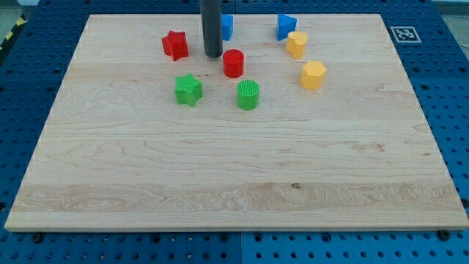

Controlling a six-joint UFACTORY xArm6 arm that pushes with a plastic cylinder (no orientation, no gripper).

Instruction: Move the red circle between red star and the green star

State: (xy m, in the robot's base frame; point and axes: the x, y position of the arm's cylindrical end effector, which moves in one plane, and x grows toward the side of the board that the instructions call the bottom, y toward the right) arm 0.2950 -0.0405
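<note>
**Wooden board, tip beside the red cylinder**

Pale wood forms the board (234, 176), which rests on a blue perforated table (29, 249). I carry no jaws, only a straight dark rod, so no released or clenched state applies. My tip (213, 56) stands on the board near the view's top, between the red star-shaped block (175, 45) on the view's left and the red circular block (233, 63) on the view's right. The tip sits just beside the red circular block, at its upper left; whether they touch cannot be told.

The green star-shaped block (188, 89) lies below the red star-shaped block. The red circular block is to the right of both stars, not between them. The green round ribbed block (248, 94) lies directly below the red circular block.

A blue block (226, 26) shows partly behind the rod; its shape is unclear. A second blue block (286, 26), roughly wedge-shaped, lies further right, close against a yellow block (297, 44) below it. A yellow hexagonal block (313, 75) lies lower right of that. A black-and-white marker tag (403, 33) sits off the board's upper right corner.
</note>
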